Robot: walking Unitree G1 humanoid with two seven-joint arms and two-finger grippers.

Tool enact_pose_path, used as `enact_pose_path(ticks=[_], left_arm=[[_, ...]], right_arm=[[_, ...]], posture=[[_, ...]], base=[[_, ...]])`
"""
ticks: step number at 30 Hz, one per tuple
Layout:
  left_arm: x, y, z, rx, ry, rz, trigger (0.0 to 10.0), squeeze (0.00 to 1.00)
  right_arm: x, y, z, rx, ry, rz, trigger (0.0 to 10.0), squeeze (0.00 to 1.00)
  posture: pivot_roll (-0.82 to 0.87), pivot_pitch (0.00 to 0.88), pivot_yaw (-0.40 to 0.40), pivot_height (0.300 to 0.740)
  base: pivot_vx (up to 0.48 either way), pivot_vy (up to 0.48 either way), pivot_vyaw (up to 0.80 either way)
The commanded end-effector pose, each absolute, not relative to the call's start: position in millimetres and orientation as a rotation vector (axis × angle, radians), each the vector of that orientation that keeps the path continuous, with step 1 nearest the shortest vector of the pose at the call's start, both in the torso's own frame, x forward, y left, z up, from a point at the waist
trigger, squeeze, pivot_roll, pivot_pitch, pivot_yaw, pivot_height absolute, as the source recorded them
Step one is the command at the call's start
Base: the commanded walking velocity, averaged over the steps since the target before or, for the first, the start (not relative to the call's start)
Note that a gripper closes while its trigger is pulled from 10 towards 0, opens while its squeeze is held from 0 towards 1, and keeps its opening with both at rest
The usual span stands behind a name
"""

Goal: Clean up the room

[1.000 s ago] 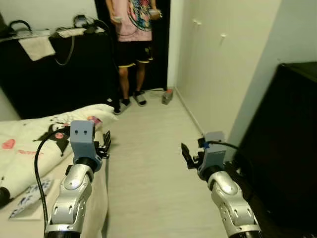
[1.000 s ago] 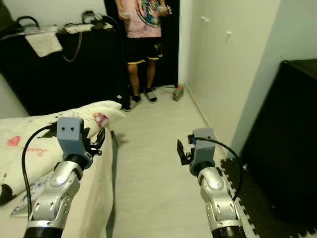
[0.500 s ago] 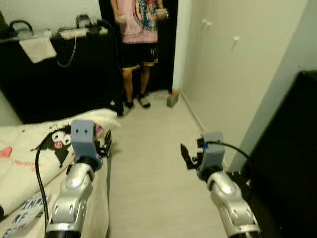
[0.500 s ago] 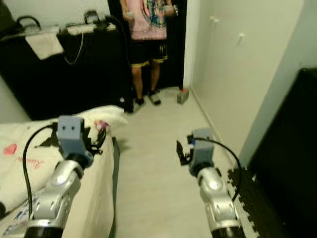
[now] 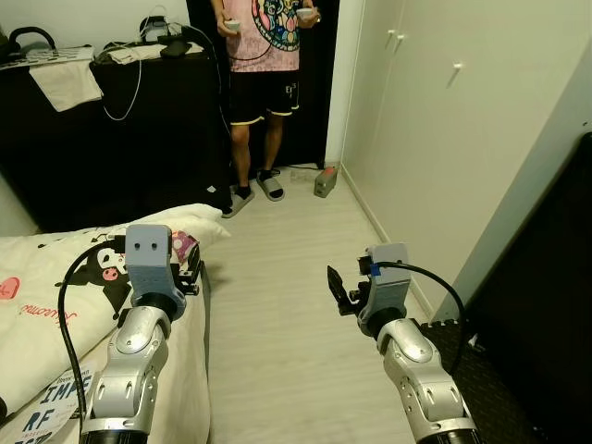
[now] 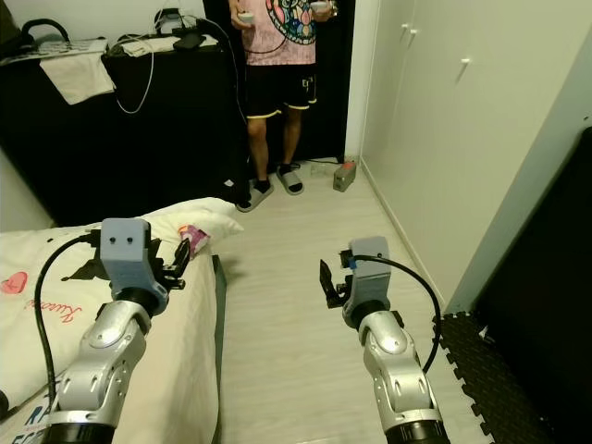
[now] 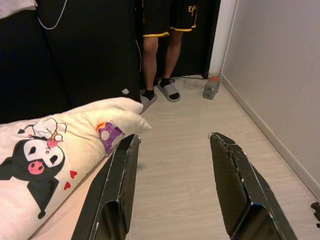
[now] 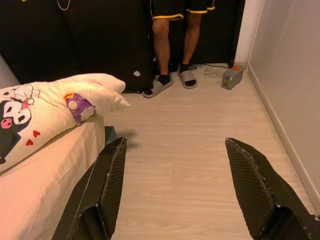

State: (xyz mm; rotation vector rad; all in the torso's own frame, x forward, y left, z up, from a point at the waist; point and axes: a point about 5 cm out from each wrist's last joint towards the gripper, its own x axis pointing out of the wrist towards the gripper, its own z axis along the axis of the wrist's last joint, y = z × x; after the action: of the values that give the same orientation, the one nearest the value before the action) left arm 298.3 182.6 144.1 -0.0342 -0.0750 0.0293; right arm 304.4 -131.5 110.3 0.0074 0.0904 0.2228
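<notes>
over the near floor, left end effector [image 5: 192, 274] and right end effector [image 5: 338, 294] hang released and empty, raised ahead, likely a carry-free walking posture. printed blanket [image 5: 55, 277] lies rumpled on the bed [image 6: 199, 388] at left; a person [image 5: 264, 65] stands far by the dark table [image 5: 111, 139].

Legible text was sparse. A printed sheet [image 5: 48, 407] lying at the near corner of the bed [image 5: 190, 370] bore large dark letters reading "IMPE" above "RF", both cut off. The cream blanket [image 5: 42, 305] carried a small red cursive word that could not be read. The person's black shorts [image 7: 172, 15] showed a yellow mark beginning "E", otherwise illegible.
</notes>
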Motion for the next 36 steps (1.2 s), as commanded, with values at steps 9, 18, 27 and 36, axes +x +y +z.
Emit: enact_pose_path(ticks=[9,18,27,36], left_arm=[[297.3,182.9,140.9,-0.024,-0.062,0.031,10.0,0.00],[297.4,179.0,140.2,-0.029,-0.062,0.015,10.0,0.00],[296.7,179.9,140.0,-0.022,-0.063,0.012,10.0,0.00],[296.5,179.7,139.3,-0.021,-0.061,0.009,10.0,0.00]], right_arm=[[302.0,-126.8,109.3,-0.045,0.086,0.256,10.0,0.00],[301.6,-127.0,109.3,-0.048,0.086,0.264,10.0,0.00],[301.4,-124.7,109.0,-0.047,0.086,0.273,10.0,0.00],[300.5,-123.8,108.4,-0.046,0.085,0.276,10.0,0.00]], posture=[[-0.07,0.023,0.026,0.740],[-0.07,0.014,0.019,0.740],[-0.07,0.005,0.018,0.740],[-0.08,0.005,0.018,0.740]], base=[[0.000,0.000,0.59],[0.000,0.000,0.80],[0.000,0.000,0.80],[0.000,0.000,0.71]])
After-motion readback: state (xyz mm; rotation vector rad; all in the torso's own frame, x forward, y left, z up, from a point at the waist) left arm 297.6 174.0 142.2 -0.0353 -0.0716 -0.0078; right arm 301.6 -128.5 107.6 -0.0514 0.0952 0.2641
